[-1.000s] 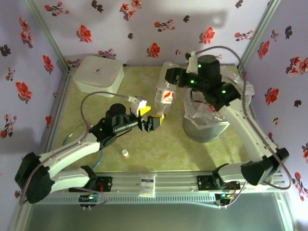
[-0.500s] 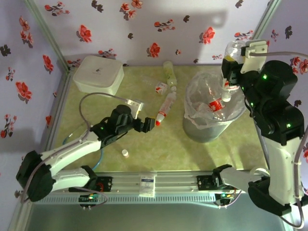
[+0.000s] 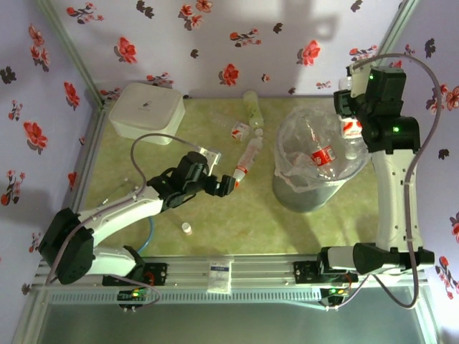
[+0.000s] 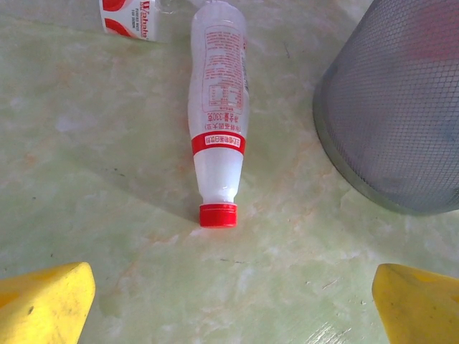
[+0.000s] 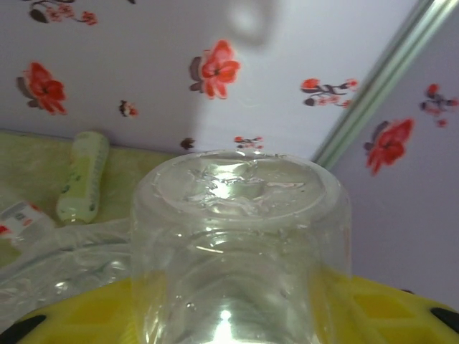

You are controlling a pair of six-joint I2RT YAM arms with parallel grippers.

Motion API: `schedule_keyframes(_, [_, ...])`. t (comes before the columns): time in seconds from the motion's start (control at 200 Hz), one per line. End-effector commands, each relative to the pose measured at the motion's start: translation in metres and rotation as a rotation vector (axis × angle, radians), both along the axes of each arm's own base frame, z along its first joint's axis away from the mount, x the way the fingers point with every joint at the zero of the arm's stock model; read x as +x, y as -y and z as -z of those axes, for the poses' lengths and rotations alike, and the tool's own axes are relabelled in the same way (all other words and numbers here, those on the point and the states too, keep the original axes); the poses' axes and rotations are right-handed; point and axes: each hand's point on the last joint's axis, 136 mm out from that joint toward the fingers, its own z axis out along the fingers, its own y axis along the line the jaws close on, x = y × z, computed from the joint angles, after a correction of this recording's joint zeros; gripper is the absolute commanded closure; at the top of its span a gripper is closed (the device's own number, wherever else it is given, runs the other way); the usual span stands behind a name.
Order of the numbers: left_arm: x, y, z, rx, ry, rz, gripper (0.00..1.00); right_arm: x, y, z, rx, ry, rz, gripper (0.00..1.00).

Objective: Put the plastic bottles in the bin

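A clear plastic bottle (image 4: pixel 217 107) with a red cap (image 4: pixel 217 215) lies on the green table, cap toward my left gripper (image 4: pixel 229 308). That gripper is open, its yellow fingertips (image 4: pixel 43 301) wide apart and just short of the cap; from above it (image 3: pixel 226 184) sits left of the bottle (image 3: pixel 247 154). My right gripper (image 3: pixel 348 107) is shut on a clear red-labelled bottle (image 3: pixel 351 129) over the back right rim of the bin (image 3: pixel 287 190). That bottle's base (image 5: pixel 237 201) faces the wall. One bottle (image 3: pixel 323 154) lies in the bin.
A red-white labelled bottle (image 3: pixel 240 130) and a pale green one (image 3: pixel 252 106) lie behind the red-capped bottle. A white lidded box (image 3: pixel 147 111) stands at the back left. A tiny loose white cap (image 3: pixel 186 228) lies near the front. The bin's mesh wall (image 4: pixel 394 107) is close on the right.
My right arm swung from left of the bin, carrying its bottle up and over to the bin's back right rim. My left gripper stayed open by the red cap.
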Motion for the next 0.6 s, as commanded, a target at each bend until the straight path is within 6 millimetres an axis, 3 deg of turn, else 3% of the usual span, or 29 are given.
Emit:
schedule_keyframes(0.0, [0.004,0.003,-0.007,0.007,0.015,-0.009,0.0,0.019,-0.018,0.003,0.105,0.037,-0.088,0.48])
schedule_keyframes(0.165, [0.004,0.003,-0.001,0.02,0.005,-0.008,0.0,0.031,-0.021,0.037,0.134,-0.056,-0.092,0.49])
schedule_keyframes(0.335, [0.004,0.003,0.006,0.023,-0.007,-0.013,0.0,0.021,-0.01,0.075,0.103,-0.129,-0.039,0.49])
schedule_keyframes(0.525, [0.007,0.007,0.01,0.031,-0.013,-0.01,0.0,0.011,-0.012,0.114,0.118,-0.233,-0.038,0.47])
schedule_keyframes(0.595, [0.007,0.008,0.01,0.032,-0.018,-0.007,0.0,0.008,-0.016,0.118,0.135,-0.242,-0.051,0.45])
